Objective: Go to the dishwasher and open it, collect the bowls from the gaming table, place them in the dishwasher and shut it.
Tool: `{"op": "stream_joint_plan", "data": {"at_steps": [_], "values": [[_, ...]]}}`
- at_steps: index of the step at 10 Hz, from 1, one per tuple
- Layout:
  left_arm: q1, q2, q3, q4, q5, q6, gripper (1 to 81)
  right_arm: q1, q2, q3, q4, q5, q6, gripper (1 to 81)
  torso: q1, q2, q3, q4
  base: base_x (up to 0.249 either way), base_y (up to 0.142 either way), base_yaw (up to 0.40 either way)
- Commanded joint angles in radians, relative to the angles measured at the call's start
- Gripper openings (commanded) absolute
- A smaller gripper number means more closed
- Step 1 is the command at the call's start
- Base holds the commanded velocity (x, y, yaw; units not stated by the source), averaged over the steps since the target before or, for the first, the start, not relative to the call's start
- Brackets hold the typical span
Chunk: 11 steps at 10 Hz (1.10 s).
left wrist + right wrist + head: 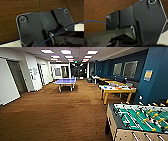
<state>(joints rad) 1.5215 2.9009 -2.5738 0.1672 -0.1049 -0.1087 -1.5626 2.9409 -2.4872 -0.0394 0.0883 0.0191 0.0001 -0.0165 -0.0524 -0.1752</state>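
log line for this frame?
phase: driving | floor: brown carpet | near right: foosball table | ahead: ping-pong table | grippers: unclear

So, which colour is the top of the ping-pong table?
Blue, with a pale edge line; the ping-pong table shows best in the head view.

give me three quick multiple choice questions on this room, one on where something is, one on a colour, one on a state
1. Where is the football table in the head view?
A. near, at the right
B. far down the hall
C. against the left wall

2. What colour is the top of the ping-pong table?
A. red
B. blue
C. white

3. What state are the ceiling lights in?
A. switched off
B. on
C. covered over

Answers:
1. A, its green field and rods sit at the lower right, closest to the camera.
2. B, the top standing on the brown floor is plainly blue.
3. B, the panels glow bright white along the ceiling.
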Motion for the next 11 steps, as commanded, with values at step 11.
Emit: {"op": "stream_joint_plan", "data": {"at_steps": [11], "values": [[-0.042,0.006,0.001,-0.003,0.045,-0.003,81.1,0.041,-0.003,-0.001,-0.016,-0.058,-0.001,81.1,0.000,0.000,0.000,0.000,0.156,0.000,0.000]]}}
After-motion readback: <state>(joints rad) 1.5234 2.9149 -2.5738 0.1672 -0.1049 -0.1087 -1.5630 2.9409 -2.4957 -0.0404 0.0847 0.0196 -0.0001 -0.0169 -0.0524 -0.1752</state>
